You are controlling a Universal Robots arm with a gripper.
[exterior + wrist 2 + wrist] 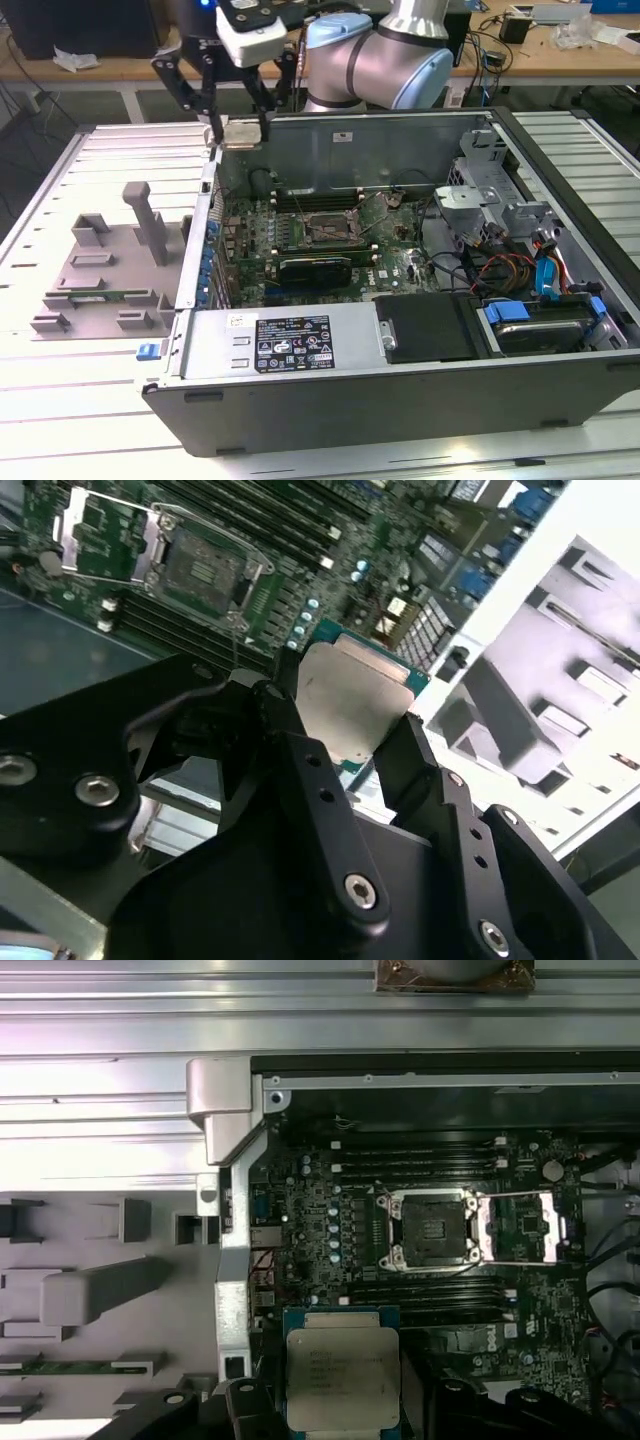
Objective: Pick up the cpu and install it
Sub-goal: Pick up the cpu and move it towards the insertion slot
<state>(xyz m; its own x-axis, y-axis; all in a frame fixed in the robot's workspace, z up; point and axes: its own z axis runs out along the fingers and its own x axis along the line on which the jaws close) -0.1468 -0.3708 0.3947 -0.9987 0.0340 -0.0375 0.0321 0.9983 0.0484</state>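
My gripper (240,134) hangs above the far corner of the open computer case (400,400), on the exterior view's left. It is shut on the cpu (241,137), a flat silvery square with a thin green rim. Both wrist views show the cpu (352,702) (342,1365) pinched by its edges between the black fingers (290,715). The motherboard's socket (325,228) (432,1228) (205,565) lies lower inside the case, its metal frame flipped open and the seat bare. The cpu is well above the board and off to the side of the socket.
A grey fixture tray (100,270) with upright posts and a green memory stick (105,295) sits beside the case on the exterior view's left. Inside the case are a silvery-grey power supply (290,345), drive bays (535,325) and loose cables (500,270). A cluttered wooden bench (560,50) stands behind.
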